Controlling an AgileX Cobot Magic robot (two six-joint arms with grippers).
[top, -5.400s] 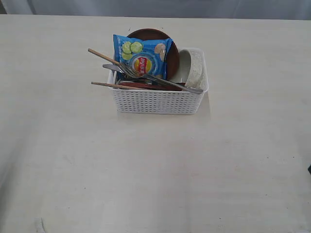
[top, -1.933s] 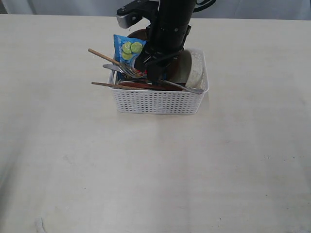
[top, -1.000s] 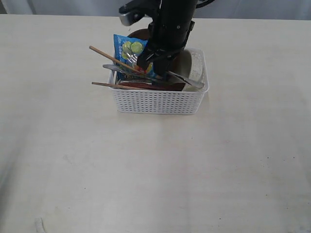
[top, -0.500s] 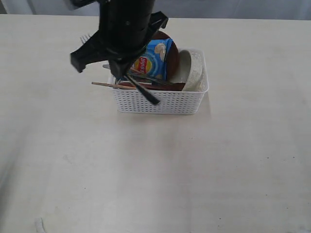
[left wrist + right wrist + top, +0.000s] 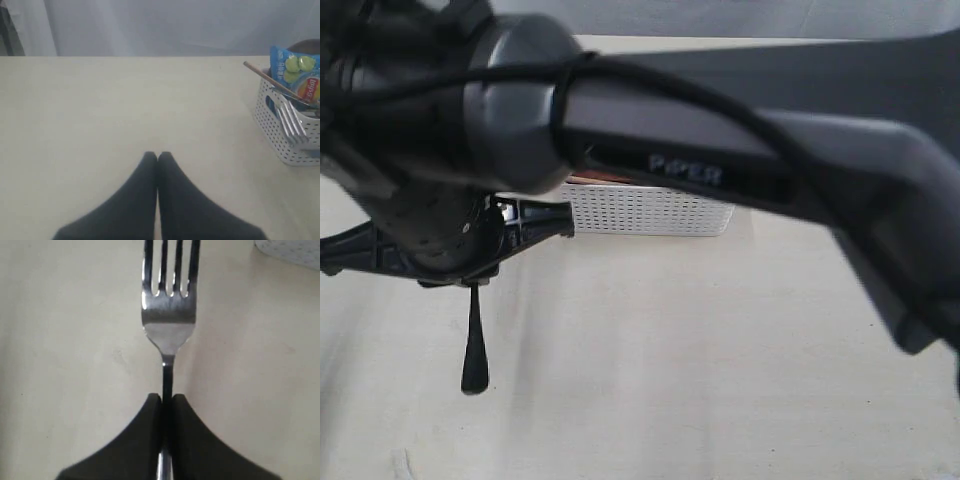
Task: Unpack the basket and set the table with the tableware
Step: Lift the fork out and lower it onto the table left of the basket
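Observation:
My right gripper (image 5: 167, 397) is shut on the neck of a steel fork (image 5: 168, 315), whose tines point away over the table (image 5: 60, 315). In the exterior view that arm sweeps across, close to the camera and blurred. Its gripper (image 5: 472, 285) is left of the basket (image 5: 650, 210), with the fork's handle (image 5: 473, 345) hanging down over the table (image 5: 720, 380). My left gripper (image 5: 157, 155) is shut and empty above bare table (image 5: 100, 100). Off to its side stands the white lattice basket (image 5: 280, 135), holding a chopstick (image 5: 270, 80) and a tined steel utensil (image 5: 292, 122).
A blue chip bag (image 5: 295, 75) stands in the basket. The right arm's big dark link (image 5: 720, 130) hides most of the basket and the far table in the exterior view. A corner of the basket (image 5: 295, 250) shows in the right wrist view.
The right arm has lifted the fork out of the basket and swung left and toward the camera. It now fills the upper half of the exterior view.

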